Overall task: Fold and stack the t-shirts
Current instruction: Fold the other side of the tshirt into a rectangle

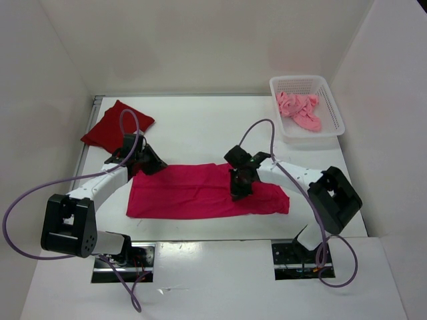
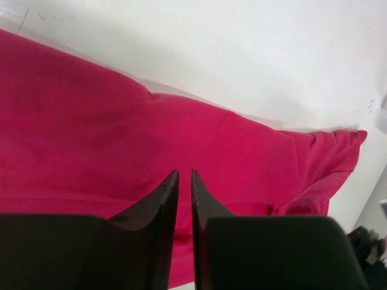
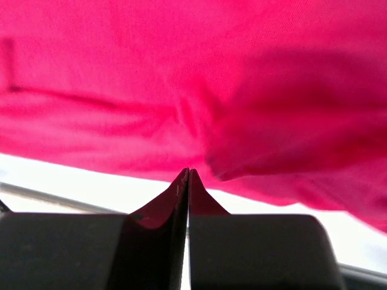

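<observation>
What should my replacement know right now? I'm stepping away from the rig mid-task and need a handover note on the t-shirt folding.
Left gripper: nearly closed, empty, hovering over the magenta t-shirt near its far-left corner.
Right gripper: shut, over that shirt's right half; unclear whether it holds cloth.
Done: dark red t-shirt lies folded, far left.
In progress: magenta t-shirt lies as a long strip mid-table.
Left: finish folding it, fold the salmon t-shirt crumpled in the white basket, and stack all three.

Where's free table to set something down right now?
Widest bare patch: far table between the dark red t-shirt and the basket. Thin strip near-side of the magenta t-shirt. Crowded mid-table: left gripper and right gripper over that shirt.
</observation>
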Robot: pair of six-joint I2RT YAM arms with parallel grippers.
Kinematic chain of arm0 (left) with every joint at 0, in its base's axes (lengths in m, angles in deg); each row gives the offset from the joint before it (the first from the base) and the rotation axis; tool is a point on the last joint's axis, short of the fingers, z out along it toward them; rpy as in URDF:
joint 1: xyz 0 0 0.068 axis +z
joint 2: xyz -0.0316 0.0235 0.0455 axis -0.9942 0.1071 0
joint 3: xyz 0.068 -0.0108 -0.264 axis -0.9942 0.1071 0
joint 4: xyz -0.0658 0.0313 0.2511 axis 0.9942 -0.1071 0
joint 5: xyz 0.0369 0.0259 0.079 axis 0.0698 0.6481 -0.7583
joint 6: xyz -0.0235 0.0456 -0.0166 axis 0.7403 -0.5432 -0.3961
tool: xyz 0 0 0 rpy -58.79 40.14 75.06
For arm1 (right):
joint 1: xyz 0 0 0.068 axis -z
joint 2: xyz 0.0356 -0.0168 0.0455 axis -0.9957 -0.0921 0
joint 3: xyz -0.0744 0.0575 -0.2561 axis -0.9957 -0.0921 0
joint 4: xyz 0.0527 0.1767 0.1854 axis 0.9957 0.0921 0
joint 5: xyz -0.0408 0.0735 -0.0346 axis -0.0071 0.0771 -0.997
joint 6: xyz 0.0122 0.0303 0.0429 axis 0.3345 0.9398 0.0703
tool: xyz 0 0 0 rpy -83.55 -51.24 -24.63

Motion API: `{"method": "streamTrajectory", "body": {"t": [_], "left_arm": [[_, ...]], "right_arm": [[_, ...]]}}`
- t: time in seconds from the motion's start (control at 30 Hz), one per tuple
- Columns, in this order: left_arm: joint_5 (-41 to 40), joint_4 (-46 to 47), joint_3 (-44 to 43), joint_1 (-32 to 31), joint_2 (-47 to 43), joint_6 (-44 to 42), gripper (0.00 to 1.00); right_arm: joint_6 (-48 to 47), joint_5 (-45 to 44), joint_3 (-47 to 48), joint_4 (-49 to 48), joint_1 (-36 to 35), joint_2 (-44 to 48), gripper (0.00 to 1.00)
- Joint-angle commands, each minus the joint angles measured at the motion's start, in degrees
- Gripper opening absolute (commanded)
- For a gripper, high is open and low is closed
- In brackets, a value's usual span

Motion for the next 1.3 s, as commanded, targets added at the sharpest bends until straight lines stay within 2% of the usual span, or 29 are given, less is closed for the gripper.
{"method": "streamTrajectory", "body": {"t": [0.0,0.07,0.13,0.2,0.23,0.3,0.37,0.47,0.63,0.73,0.77,0.87,1.1,1.23,1.27], "left_arm": [[0.81,1.93,0.00,-0.25,-0.08,0.05,0.20],[0.81,1.93,0.00,-0.25,-0.08,0.05,0.20],[0.81,2.46,0.00,-0.25,-0.08,0.05,0.20],[1.33,2.46,0.00,-0.25,-0.08,0.05,0.20],[1.33,2.46,0.00,-0.25,-0.08,0.05,0.20],[1.33,2.46,0.00,-0.25,-0.08,0.05,0.20],[1.33,2.46,0.00,-0.25,-0.08,-0.47,0.20],[1.33,2.46,0.00,-0.25,-0.08,-0.47,0.20],[1.33,2.46,0.00,-0.25,-0.08,-0.47,0.20],[1.33,2.46,0.00,-0.25,-0.08,-0.47,0.20],[1.33,2.46,0.00,-0.25,-0.08,-0.47,0.20],[1.33,2.46,0.52,-0.25,-0.08,-0.47,0.20],[1.33,2.46,0.52,-0.25,-0.08,-0.47,0.20],[1.33,2.46,0.52,-0.25,-0.08,-0.47,0.20],[1.33,2.46,0.52,-0.25,-0.08,-0.47,0.20]], "right_arm": [[3.56,0.69,-1.18,2.69,-2.31,4.39,0.05],[4.09,-1.34,-0.57,3.22,-2.31,6.51,0.23],[4.09,-1.97,-0.04,3.22,0.31,7.92,0.35],[3.47,-3.62,-0.04,3.22,1.03,7.92,0.39],[2.95,-5.21,-0.04,2.70,1.64,7.92,0.44],[2.33,-7.32,0.49,2.09,1.64,6.53,0.44],[0.32,-7.33,1.01,1.21,1.64,5.12,0.48],[-0.91,-5.75,1.63,1.20,1.64,1.51,0.49],[-0.22,-7.24,1.63,-0.11,1.64,0.37,0.49],[0.31,-6.19,1.63,-1.35,1.64,-0.16,0.29],[0.31,-6.19,1.63,-1.35,1.64,-0.69,0.18],[1.88,-4.88,1.63,-1.35,-0.55,0.27,0.07],[9.87,4.87,-3.63,-1.33,-3.90,5.72,0.01],[14.45,10.33,-6.54,-4.68,-3.90,9.59,0.01],[14.46,10.34,-7.07,-5.21,-3.90,9.59,0.05]]}}
